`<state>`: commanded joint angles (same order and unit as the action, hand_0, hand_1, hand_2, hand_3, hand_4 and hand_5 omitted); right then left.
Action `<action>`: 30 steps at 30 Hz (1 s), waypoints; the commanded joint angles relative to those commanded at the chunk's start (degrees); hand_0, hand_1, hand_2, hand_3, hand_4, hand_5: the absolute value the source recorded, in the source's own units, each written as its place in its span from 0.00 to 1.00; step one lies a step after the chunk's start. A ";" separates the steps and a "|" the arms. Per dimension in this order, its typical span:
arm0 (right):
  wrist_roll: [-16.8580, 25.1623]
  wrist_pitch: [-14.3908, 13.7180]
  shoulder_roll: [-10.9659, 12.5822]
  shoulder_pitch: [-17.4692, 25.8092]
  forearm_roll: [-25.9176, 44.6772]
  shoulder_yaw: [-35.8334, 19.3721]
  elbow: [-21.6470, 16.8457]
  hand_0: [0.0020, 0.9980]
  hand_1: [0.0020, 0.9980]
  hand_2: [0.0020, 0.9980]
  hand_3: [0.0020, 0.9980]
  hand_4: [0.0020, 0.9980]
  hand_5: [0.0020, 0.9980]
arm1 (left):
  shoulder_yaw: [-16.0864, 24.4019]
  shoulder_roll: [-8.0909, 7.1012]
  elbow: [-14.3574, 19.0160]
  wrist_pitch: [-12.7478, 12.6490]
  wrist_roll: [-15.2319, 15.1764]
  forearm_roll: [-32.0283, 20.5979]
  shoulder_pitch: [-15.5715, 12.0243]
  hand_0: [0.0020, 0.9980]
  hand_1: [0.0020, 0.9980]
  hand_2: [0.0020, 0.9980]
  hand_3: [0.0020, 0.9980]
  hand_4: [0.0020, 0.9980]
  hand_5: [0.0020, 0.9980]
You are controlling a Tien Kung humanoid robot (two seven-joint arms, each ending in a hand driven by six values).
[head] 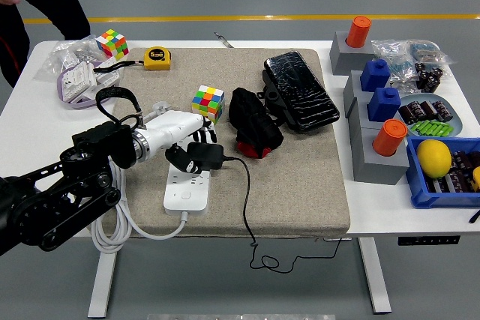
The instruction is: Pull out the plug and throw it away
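Note:
A white power strip (186, 188) lies on the beige mat (300, 177), its thick white cord (112, 222) looped to the left. My left hand (190, 146) comes in from the lower left and is shut on the black plug (205, 155), which sits tilted at the strip's upper end. I cannot tell if its pins are free of the socket. The plug's thin black cable (245, 200) runs right, then down over the table's near edge.
A Rubik's cube (208, 100) and a black-and-red pouch (253, 122) lie just beyond the hand, with a black case (298, 91) further right. Bins, blocks and a lemon fill the right side. A person's dark sleeve (41, 13) hangs over the far left corner.

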<state>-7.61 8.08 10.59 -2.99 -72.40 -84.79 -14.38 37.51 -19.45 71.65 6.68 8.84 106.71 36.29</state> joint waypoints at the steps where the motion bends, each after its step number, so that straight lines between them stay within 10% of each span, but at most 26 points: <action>1: 0.00 0.00 0.01 -0.01 0.02 -0.03 -0.01 0.64 0.68 0.69 0.61 1.00 0.49 | -0.12 0.08 -0.19 0.00 -0.02 -0.29 0.13 0.52 0.52 0.53 0.57 0.97 0.05; 30: -0.01 -0.03 -0.04 -0.01 -0.07 -0.17 -0.01 0.64 0.68 0.69 0.61 1.00 0.49 | 0.22 -0.30 -0.01 -1.73 -4.22 -4.12 0.83 0.31 0.37 0.43 0.53 0.72 0.00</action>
<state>-7.63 8.05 10.56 -3.00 -72.47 -84.96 -14.39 37.73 -19.75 71.64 4.95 4.62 102.59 37.13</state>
